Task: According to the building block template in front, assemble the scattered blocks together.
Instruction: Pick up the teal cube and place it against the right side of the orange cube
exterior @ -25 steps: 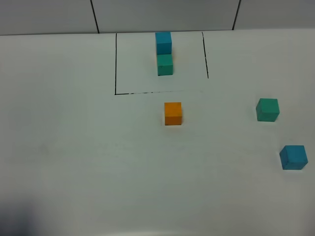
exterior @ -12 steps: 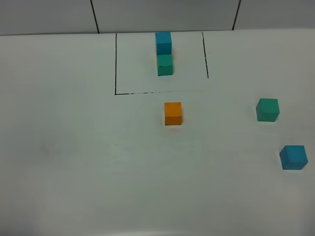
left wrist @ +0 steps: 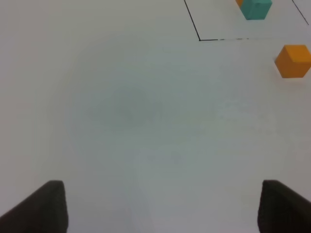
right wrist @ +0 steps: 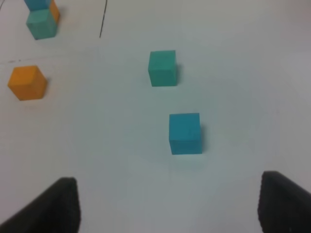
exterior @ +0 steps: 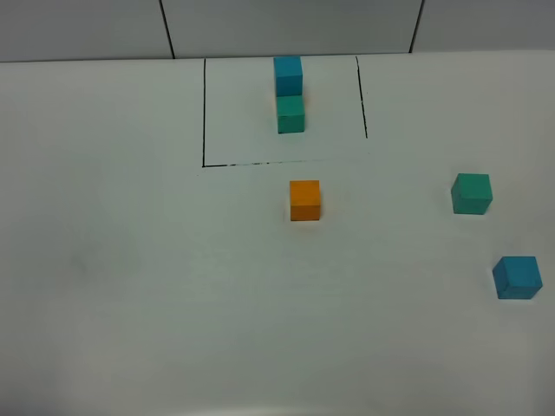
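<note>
The building block template stands at the back: a blue cube joined to a teal-green cube inside a thin black outline. In the right wrist view an orange face shows beside the template's blue cube. Of the scattered blocks, the orange cube lies just in front of the outline. The green cube and the blue cube lie at the right. My left gripper is open over bare table, far left of the orange cube. My right gripper is open, with the blue cube just ahead of it.
The white table runs back to a grey wall with dark seams. Neither arm shows in the exterior high view. The loose blue cube sits close to the right edge of that view.
A dim shadow at the table's front left corner has gone. No cube has moved.
</note>
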Robot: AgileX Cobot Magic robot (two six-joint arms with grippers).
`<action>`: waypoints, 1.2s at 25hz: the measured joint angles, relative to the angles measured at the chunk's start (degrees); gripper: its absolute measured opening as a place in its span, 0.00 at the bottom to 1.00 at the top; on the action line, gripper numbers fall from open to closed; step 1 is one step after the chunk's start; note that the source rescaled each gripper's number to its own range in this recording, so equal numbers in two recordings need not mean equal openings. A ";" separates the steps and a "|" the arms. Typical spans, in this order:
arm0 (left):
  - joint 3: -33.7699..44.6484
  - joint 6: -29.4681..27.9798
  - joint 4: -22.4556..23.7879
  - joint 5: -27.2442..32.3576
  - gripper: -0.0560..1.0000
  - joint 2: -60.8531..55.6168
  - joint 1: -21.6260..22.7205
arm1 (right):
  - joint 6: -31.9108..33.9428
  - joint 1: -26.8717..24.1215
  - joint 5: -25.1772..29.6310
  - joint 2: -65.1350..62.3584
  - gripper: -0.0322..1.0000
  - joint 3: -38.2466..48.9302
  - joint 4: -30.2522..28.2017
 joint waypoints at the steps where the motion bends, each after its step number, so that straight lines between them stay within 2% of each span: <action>1: 0.00 0.00 0.00 0.00 0.99 0.00 0.00 | 0.05 0.00 0.00 0.00 0.55 0.00 0.00; 9: 0.00 0.05 0.00 0.00 0.99 0.00 0.07 | 0.05 0.00 0.00 0.00 0.55 0.00 0.00; 15: 0.00 0.05 0.05 0.00 0.99 0.00 2.09 | 0.00 0.00 0.00 0.00 0.55 0.00 0.00; 30: 0.00 0.05 0.05 0.00 0.99 0.00 2.17 | 0.06 0.00 0.00 0.00 0.55 0.00 0.21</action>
